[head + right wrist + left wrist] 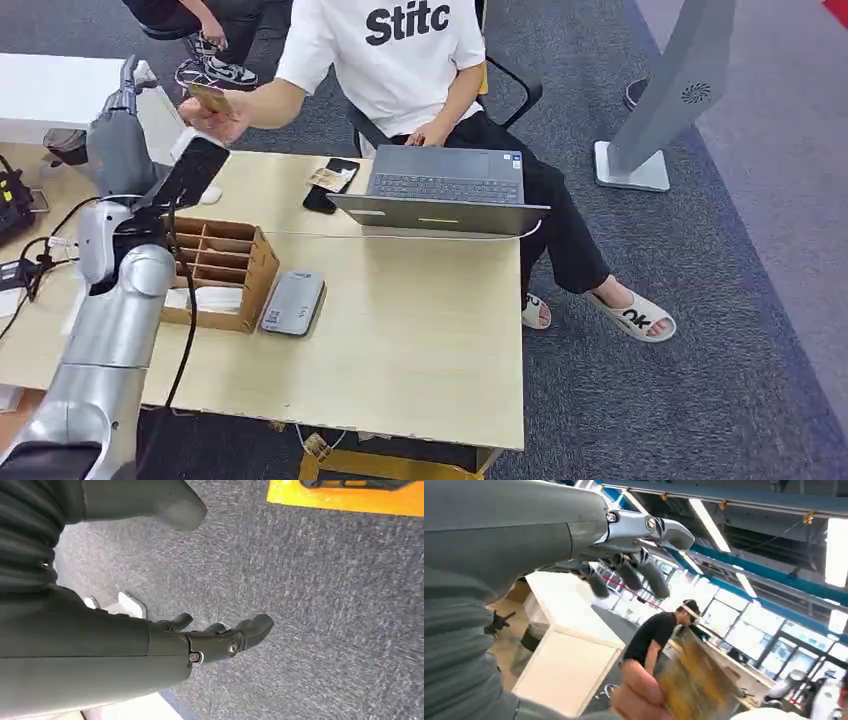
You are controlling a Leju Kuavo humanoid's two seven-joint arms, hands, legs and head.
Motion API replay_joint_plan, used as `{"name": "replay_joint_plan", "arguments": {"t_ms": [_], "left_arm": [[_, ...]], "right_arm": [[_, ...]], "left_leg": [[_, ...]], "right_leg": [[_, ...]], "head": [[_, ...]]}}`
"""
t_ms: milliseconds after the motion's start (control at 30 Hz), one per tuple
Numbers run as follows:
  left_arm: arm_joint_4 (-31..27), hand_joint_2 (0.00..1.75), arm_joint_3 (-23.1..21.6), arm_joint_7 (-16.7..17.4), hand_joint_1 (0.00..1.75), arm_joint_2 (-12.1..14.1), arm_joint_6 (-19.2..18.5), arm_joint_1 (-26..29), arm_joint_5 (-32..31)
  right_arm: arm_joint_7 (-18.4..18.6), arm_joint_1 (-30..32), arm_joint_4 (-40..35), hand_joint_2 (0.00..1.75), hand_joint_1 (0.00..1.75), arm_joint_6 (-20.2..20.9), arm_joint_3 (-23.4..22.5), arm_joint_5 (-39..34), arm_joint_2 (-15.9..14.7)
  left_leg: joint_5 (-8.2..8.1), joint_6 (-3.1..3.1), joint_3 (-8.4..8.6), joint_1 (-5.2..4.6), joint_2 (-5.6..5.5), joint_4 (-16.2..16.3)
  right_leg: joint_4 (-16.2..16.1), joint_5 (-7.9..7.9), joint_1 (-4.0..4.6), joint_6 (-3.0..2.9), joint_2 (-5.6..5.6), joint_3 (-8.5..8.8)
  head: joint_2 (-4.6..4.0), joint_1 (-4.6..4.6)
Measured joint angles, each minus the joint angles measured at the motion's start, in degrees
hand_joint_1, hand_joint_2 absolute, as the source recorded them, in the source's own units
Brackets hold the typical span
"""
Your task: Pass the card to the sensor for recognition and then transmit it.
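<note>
Grey carpet, tan desk [420, 330] w/ seated person behind it. L hand [128, 100] raised over the desk's far left corner; wrist view shows its fingers [624, 575] spread apart, nothing in them. Card [211, 98] is pinched in the person's hand [205, 118], just beside the L hand, apart from it; looks gold/yellow, blurred close-up [694, 680]. R hand [220, 640] hangs over carpet, fingers extended, not holding anything.

Step, my read: handover end, card looks already w/ the person, so transmit nearly or fully done. Next prob calls for lowering the L arm clear of the box [225, 272] and cables.

Hard to tell: whether the grey flat device [293, 303] is the sensor; card face unreadable; L hand partly hidden by its own arm in head view.
</note>
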Motion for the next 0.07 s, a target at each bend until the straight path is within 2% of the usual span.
{"name": "replay_joint_plan", "arguments": {"t_ms": [67], "left_arm": [[-2.9, 1.75, 0.0, -1.8, 0.00, 0.3, 1.4, 3.3, 1.6]], "right_arm": [[-0.3, 0.1, 0.0, 1.75, 0.00, -0.2, 0.0, -0.4, 0.0]], "left_leg": [[-0.01, 0.00, -0.01, 0.00, 0.03, 0.0]], "right_leg": [[0.0, -0.01, 0.00, 0.00, 0.04, 0.00]], "head": [[0.00, 0.02]]}}
